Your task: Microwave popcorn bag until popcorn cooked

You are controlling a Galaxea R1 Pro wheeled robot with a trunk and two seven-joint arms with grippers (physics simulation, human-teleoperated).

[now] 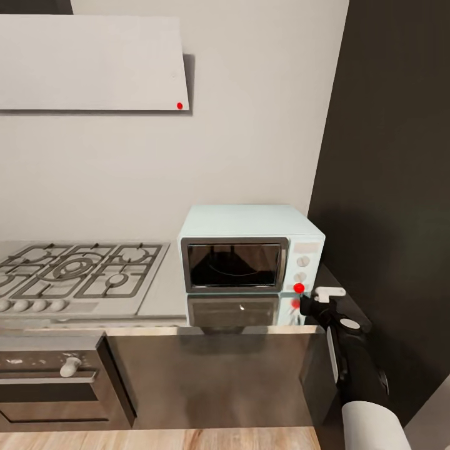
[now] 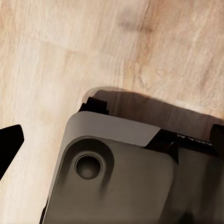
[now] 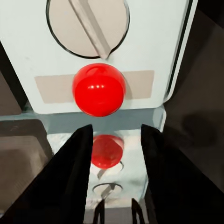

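Observation:
The pale mint-blue microwave [image 1: 250, 250] stands on the grey countertop [image 1: 165, 294] with its dark glass door closed. Its red dot [image 1: 299, 288] sits at the foot of the cream panel, below two knobs. My right gripper [image 1: 305, 304] hovers just below and in front of that dot. Up close, the red dot [image 3: 99, 88] lies just beyond the right gripper [image 3: 116, 133], whose fingers stand apart with nothing between them. My left gripper [image 2: 116, 130] is spread wide above the wood floor [image 2: 70, 56]. The popcorn bag and popcorn are out of view.
A gas hob [image 1: 75, 275] lies left of the microwave, under a flat white hood [image 1: 94, 62]. A dark built-in oven [image 1: 56, 375] sits below the hob. A tall dark cabinet [image 1: 394, 156] walls off the right side. My own base [image 2: 121, 177] is under the left gripper.

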